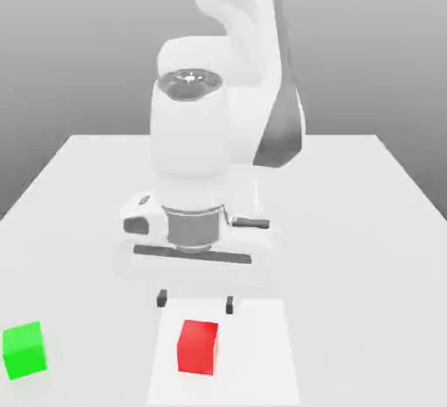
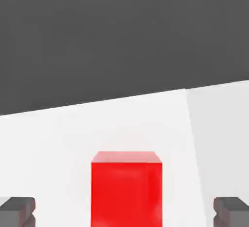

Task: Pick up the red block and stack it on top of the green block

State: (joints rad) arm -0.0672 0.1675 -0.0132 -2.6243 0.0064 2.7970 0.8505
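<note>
The green block sat at the far left of the exterior view, near the front edge of the white table, with nothing on top of it. Well apart from it, near the exterior view's centre, the red block rested flat on the table, also near the front edge. Neither block had been lifted, so by my reading the task was at its opening stage: the grasp, the lift, the carry across to the green block and the placing all remained to be done.

The gripper hung above the table just behind the red block in the exterior view, its two dark fingertips spread wide and held clear of the surface (a gap showed between each tip and the table). The fingers were fully parted, or nearly so, and they held nothing and touched nothing. In the hand view the red block lay centred between the two finger pads, which appeared at opposite edges of that picture, well apart from the block's sides. That suggested the hand was lined up over the block and that a straight descent would bring the fingers around it, though no such contact had yet been made.
</note>
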